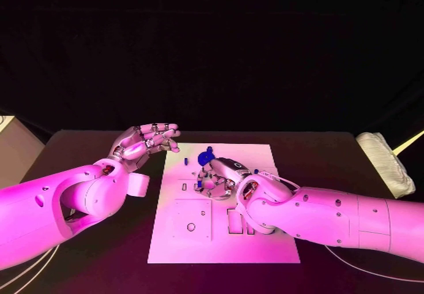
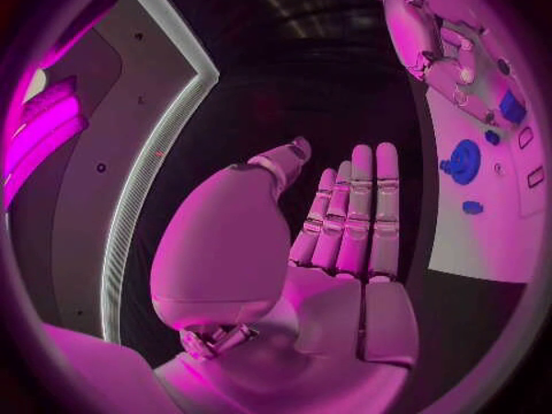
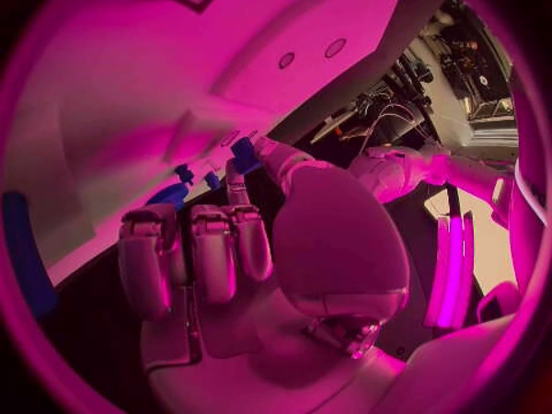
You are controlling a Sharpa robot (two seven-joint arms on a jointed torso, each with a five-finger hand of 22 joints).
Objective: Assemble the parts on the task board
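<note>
**What stays unclear**

The right hand [image 1: 225,180] covers the middle of the task board [image 1: 190,245], so which blue part its fingers [image 3: 212,248] hold cannot be told. The small blue parts [image 1: 187,162] near the board's far edge are too small to identify.

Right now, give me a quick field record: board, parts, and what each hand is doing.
board: white task board, flat on the black table
parts: round blue part near the board's far edge; small blue piece beside it
left hand: raised off the board's left edge, fingers apart, holding nothing
right hand: over the board's middle; holding a small blue part
</note>
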